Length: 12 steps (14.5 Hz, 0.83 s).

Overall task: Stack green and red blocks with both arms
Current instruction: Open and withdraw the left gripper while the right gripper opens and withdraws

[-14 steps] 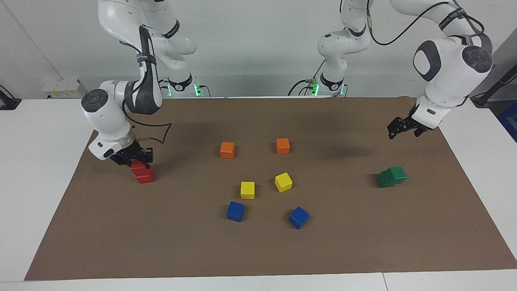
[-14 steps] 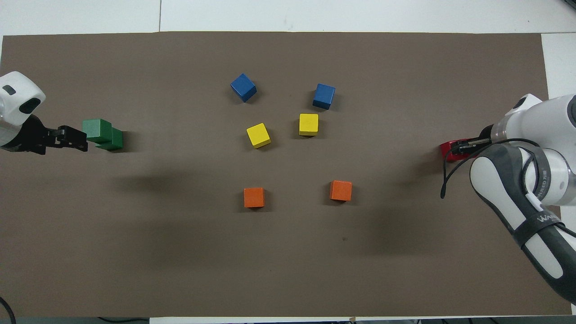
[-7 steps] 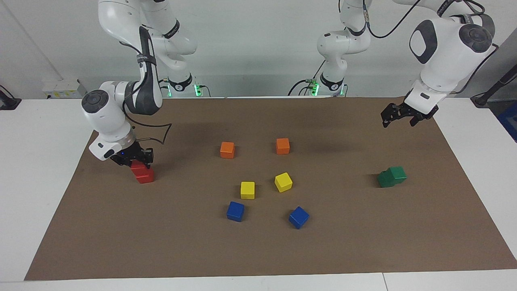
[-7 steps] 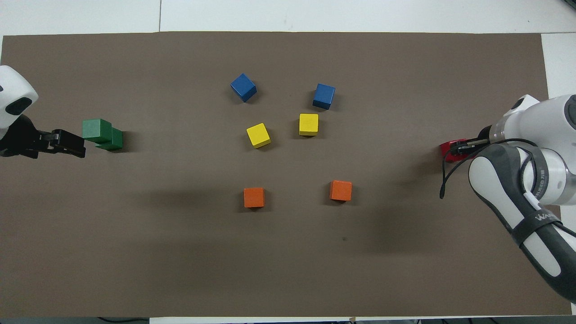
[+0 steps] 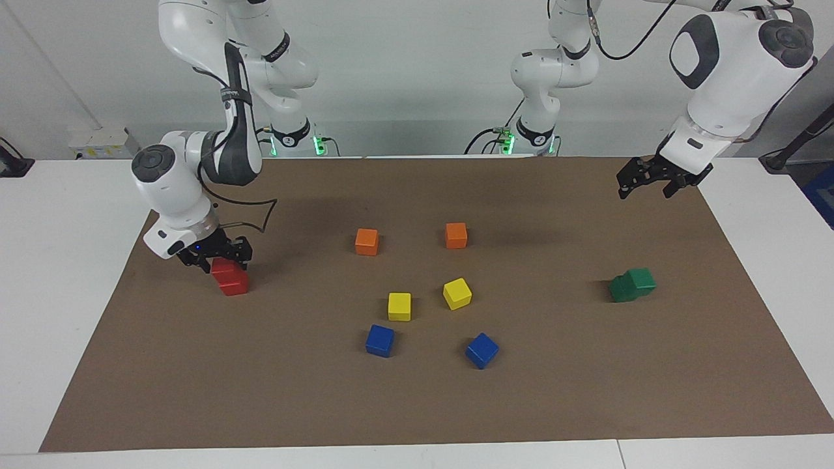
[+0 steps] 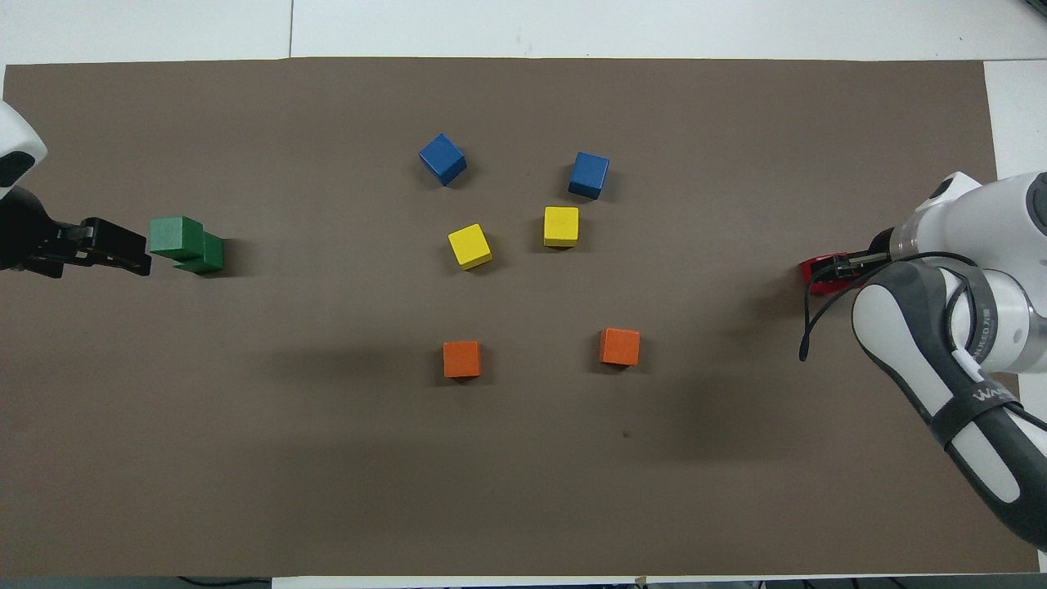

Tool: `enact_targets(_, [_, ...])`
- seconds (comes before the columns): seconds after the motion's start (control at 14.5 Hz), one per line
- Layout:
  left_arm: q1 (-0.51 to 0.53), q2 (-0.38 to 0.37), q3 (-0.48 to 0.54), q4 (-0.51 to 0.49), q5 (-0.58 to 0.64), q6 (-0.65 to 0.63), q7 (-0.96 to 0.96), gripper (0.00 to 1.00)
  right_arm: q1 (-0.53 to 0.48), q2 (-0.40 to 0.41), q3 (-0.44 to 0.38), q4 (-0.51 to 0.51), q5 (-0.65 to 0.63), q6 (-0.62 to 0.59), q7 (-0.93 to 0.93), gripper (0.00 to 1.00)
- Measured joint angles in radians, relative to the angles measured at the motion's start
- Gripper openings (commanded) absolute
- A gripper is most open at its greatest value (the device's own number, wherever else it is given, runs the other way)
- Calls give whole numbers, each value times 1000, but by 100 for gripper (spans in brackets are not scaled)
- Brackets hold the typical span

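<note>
Sitting right on the red blocks [image 5: 230,281] with the right gripper [image 5: 215,256], grip unclear, straight up next; left gripper [image 5: 657,182] open over the mat [image 5: 417,404].

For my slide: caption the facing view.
Right gripper at red stack; left gripper raised, green stack done.

Green blocks [image 5: 632,284] stacked askew, red blocks [image 5: 229,277] stacked
</note>
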Motion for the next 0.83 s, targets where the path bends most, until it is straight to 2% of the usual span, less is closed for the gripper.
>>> enact_targets(0.28, [-5, -3, 1, 5, 0, -21, -2, 100, -1, 0, 0, 26, 0, -6, 0, 100])
enact_targets(0.41, [-6, -3, 2, 4, 0, -25, -2, 100, 1, -11, 3, 79, 1, -68, 0, 100])
enact_targets(0.83, [-30, -11, 22, 5, 0, -27, -2, 100, 6, -159, 16, 192, 5, -283, 1, 100])
